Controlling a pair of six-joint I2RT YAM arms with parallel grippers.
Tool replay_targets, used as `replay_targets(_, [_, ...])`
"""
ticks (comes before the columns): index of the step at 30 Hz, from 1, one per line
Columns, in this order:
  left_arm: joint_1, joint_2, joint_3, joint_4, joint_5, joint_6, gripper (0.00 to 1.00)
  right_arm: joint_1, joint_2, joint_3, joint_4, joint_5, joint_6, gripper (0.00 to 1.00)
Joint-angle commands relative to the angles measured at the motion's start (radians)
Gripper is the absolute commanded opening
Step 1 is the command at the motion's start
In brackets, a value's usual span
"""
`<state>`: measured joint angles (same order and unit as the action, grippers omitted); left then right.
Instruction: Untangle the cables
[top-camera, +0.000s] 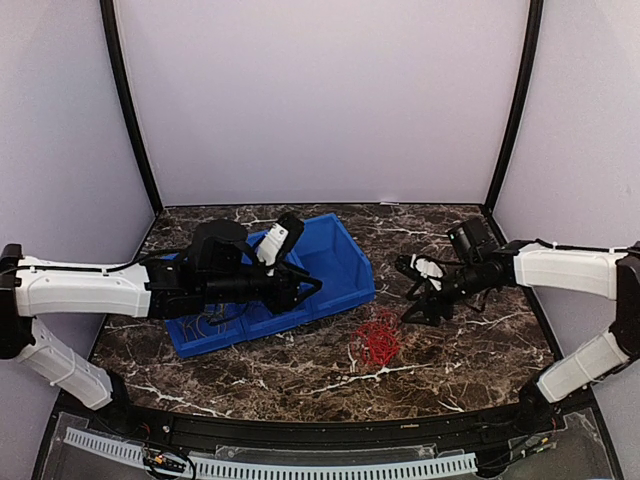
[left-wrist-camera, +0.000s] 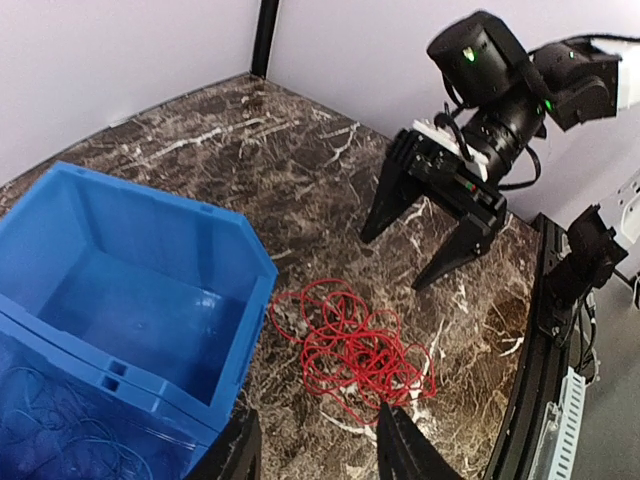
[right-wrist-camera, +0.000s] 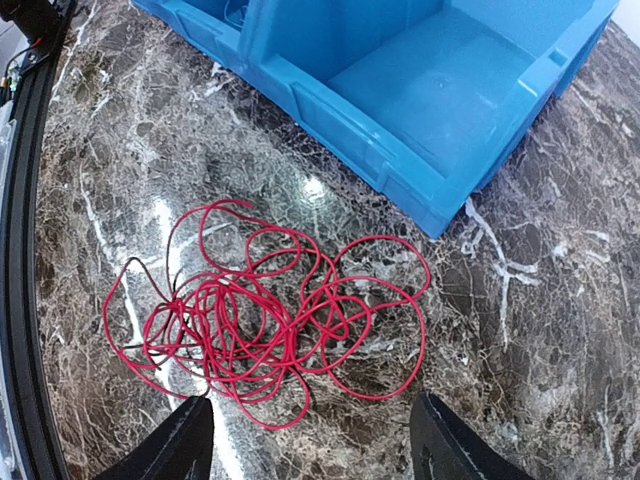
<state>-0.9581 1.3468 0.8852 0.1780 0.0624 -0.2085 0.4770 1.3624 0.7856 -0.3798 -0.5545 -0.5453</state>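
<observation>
- Because the red cable (right-wrist-camera: 270, 320) is thin wire lying in a loose, springy snarl on the worktop (right-wrist-camera: 560, 330) just beside the blue bin (right-wrist-camera: 420, 130), it should lift lightly, but its coils will drag along.
- Best hold, I judge: one outer loop at the bunch's edge, not the dense middle.
- The right claw (right-wrist-camera: 312, 450) hovers above it, fingers apart and empty.
- The left claw (left-wrist-camera: 320, 450), at the bin's corner, is also spread.
- A faint blue cable (left-wrist-camera: 60, 440) seems to lie in another bin compartment.
</observation>
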Motion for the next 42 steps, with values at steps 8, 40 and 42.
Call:
replay_targets(8, [-0.064, 0.351, 0.094, 0.055, 0.139, -0.163, 0.42, 0.028, 0.107, 0.062, -0.028, -0.011, 0.007, 0.67])
replay_targets(40, [-0.082, 0.487, 0.14, 0.124, 0.138, -0.366, 0.0, 0.09, -0.006, 0.068, -0.003, -0.029, -0.008, 0.73])
replay_targets(42, [-0.082, 0.417, 0.125, 0.112, 0.114, -0.351, 0.0, 0.125, -0.01, 0.091, 0.01, -0.031, -0.009, 0.74])
